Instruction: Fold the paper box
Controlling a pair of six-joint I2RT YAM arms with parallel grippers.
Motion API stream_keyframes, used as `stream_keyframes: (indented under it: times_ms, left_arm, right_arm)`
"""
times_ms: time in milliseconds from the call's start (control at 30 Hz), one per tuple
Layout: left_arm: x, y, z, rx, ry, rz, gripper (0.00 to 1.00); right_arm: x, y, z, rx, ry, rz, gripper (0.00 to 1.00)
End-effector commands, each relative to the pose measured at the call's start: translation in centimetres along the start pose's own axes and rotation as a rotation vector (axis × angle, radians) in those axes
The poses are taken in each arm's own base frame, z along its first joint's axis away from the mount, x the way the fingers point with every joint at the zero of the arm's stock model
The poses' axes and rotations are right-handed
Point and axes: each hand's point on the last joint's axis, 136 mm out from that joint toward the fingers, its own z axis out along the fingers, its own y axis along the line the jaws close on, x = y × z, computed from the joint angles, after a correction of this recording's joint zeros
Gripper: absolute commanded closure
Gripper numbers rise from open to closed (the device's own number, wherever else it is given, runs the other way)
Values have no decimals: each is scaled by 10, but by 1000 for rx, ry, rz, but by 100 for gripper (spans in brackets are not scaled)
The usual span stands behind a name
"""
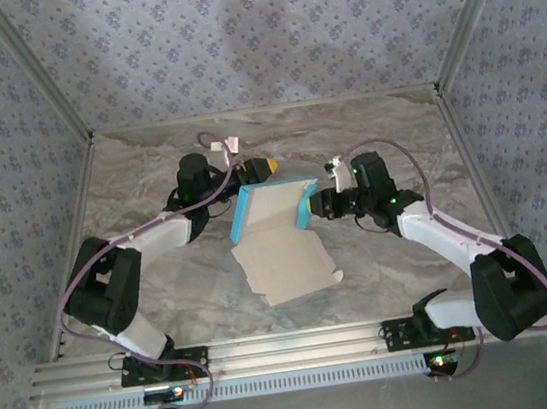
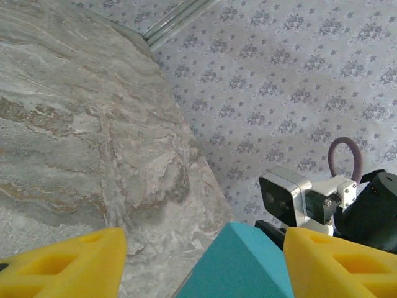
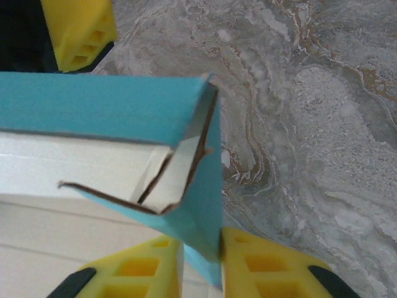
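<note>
Box (image 1: 275, 234) sits mid table (image 1: 406, 137), three blue walls up, lid flap flat toward me. My left tool (image 2: 205, 245) is wide around a corner, holding nothing. My right tool (image 3: 200, 264) is narrow astride the right wall; grip uncertain. Risk: the corner tab looks loose, so unsupported walls could spring flat.

The left gripper (image 2: 203, 251) gapes, yellow fingers (image 2: 62, 261) at 7 and 5 o'clock. The paper box (image 2: 248, 270) pokes a blue corner up at 6.

Both arms bend inward, left pincer (image 2: 203, 248) gaping wide, right pincer (image 3: 200, 251) narrowly parted.
</note>
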Motion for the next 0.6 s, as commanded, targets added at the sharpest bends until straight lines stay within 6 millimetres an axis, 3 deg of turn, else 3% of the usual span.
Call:
stream_keyframes:
  times_ms: [0,233,400,567]
  left_arm:
    - [4,-17,4,56,-2,55,33]
    - [21,-3,21,60,8,-20,34]
    - [41,18,31,36,25,-61,36]
    - [50,38,34,19,35,-79,36]
  right_arm:
    - [0,-3,6,10,-3,9,74]
    - [0,2,15,-23,-4,16,72]
    - [10,-10,28,17,27,0,72]
    - [14,-21,37,83,28,-67,63]
